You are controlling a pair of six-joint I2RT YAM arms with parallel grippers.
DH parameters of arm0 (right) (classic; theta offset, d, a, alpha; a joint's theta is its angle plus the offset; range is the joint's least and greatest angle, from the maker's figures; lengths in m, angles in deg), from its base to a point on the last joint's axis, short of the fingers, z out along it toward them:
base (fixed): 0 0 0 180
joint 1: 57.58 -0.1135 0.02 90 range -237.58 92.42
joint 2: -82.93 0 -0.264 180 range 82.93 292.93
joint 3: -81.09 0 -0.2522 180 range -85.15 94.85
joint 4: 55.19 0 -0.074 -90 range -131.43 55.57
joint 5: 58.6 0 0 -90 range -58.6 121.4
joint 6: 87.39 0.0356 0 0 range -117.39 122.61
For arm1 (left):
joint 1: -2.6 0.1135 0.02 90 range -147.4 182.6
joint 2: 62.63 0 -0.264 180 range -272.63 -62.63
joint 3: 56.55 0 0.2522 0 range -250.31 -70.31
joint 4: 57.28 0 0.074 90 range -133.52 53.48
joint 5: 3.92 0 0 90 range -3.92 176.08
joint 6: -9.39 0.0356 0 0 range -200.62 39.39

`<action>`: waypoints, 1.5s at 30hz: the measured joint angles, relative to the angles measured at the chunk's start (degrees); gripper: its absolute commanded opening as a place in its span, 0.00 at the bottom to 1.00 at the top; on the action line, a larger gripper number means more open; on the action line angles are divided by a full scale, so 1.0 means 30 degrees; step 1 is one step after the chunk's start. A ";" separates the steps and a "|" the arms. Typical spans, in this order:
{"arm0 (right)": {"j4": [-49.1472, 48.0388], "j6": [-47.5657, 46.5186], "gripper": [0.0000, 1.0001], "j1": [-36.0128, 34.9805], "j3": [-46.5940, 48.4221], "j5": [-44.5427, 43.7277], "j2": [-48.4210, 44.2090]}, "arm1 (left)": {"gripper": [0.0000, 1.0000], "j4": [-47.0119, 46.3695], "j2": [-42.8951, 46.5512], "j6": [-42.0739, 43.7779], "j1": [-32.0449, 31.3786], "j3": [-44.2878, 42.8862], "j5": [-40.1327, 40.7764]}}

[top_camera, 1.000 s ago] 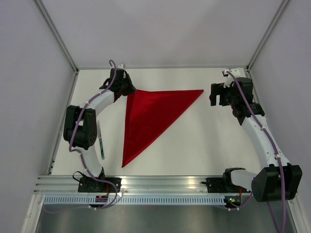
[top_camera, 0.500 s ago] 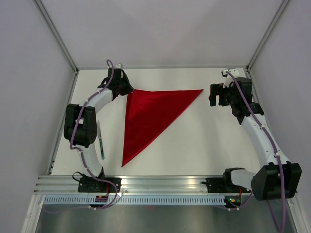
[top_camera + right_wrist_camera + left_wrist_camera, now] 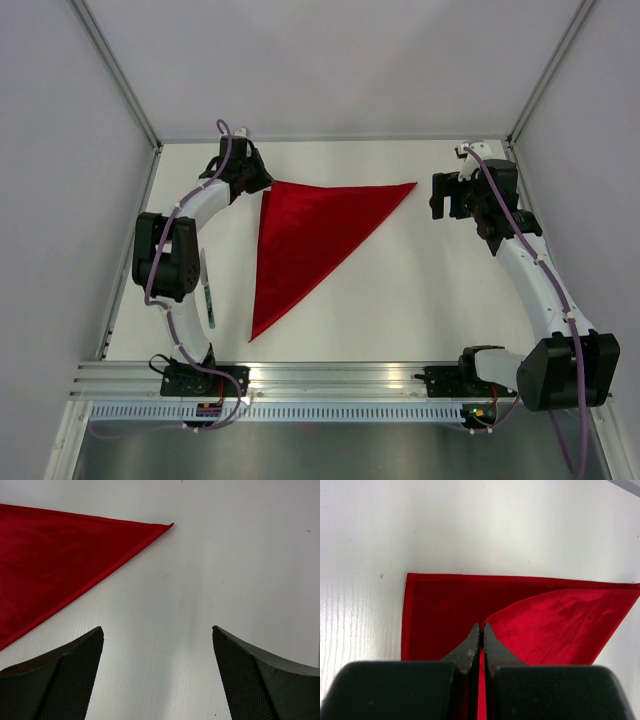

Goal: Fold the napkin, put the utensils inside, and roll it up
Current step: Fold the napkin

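The deep-red napkin [image 3: 305, 232] lies folded into a triangle, with points at the far left, the far right and the near side. My left gripper [image 3: 262, 182] is at its far-left corner. In the left wrist view the left gripper [image 3: 481, 626] is shut on the napkin's [image 3: 445, 605] upper layer, which lifts as a flap [image 3: 560, 625]. My right gripper [image 3: 437, 196] is open and empty just right of the far-right tip [image 3: 167, 526]. Its fingers [image 3: 65, 665] frame bare table in the right wrist view. One slim utensil [image 3: 208, 296] lies by the left arm, partly hidden.
White walls and metal frame posts enclose the table [image 3: 420, 290] on three sides. An aluminium rail [image 3: 330, 375] runs along the near edge by both arm bases. The left arm's elbow [image 3: 165, 255] hangs over the left side of the table.
My left gripper has shifted slightly toward the far-left corner, still at the napkin's corner. The right arm and the napkin's outline have barely changed.
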 measured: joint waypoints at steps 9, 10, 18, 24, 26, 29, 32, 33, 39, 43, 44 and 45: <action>0.0000 -0.0015 0.94 0.0000 0.0000 0.0000 0.0015 | 0.02 0.0095 -0.0306 0.0000 0.0240 -0.0277 -0.0058; 0.0000 -0.0015 0.94 0.0000 0.0000 0.0007 0.0015 | 0.02 0.0124 -0.0350 0.0000 0.0262 -0.0328 -0.0124; 0.0000 -0.0022 0.94 0.0000 0.0000 0.0007 0.0015 | 0.02 0.0226 -0.0597 0.0000 0.0342 -0.0634 -0.0357; 0.0007 -0.0058 0.94 0.0000 0.0000 0.0007 0.0029 | 0.02 0.0306 -0.0940 0.0000 0.0481 -0.0911 -0.0401; 0.0000 -0.0058 0.94 0.0000 0.0000 0.0007 0.0051 | 0.02 0.0386 -0.1086 0.0000 0.0517 -0.0918 -0.0408; 0.0007 -0.0066 0.94 0.0000 0.0000 0.0044 0.0095 | 0.26 0.0408 -0.1341 0.0015 0.0554 -0.0933 -0.0401; 0.0022 -0.0066 0.94 0.0000 0.0000 0.0160 0.0124 | 0.62 0.0423 -0.1494 0.0095 0.0554 -0.0933 -0.0335; 0.0022 -0.0066 0.94 0.0000 0.0000 0.0197 0.0124 | 0.67 0.0459 -0.1494 0.0044 0.0554 -0.0933 -0.0277; 0.0153 -0.0080 0.94 0.0000 0.0000 0.0736 0.0124 | 0.75 0.0699 -0.1195 0.0102 0.0692 -0.0882 0.1319; 0.0670 -0.0138 0.94 0.0000 0.0066 0.1501 0.0138 | 0.75 0.1115 0.1078 0.0102 0.0765 0.0758 0.3271; 0.0845 -0.0138 0.94 0.0000 0.0138 0.1683 0.0160 | 0.75 0.1260 0.1858 0.0087 0.0765 0.1399 0.3679; 0.0962 -0.0131 0.94 0.0000 0.0226 0.1974 0.0204 | 0.75 0.1545 0.2907 0.0080 0.0765 0.2259 0.4269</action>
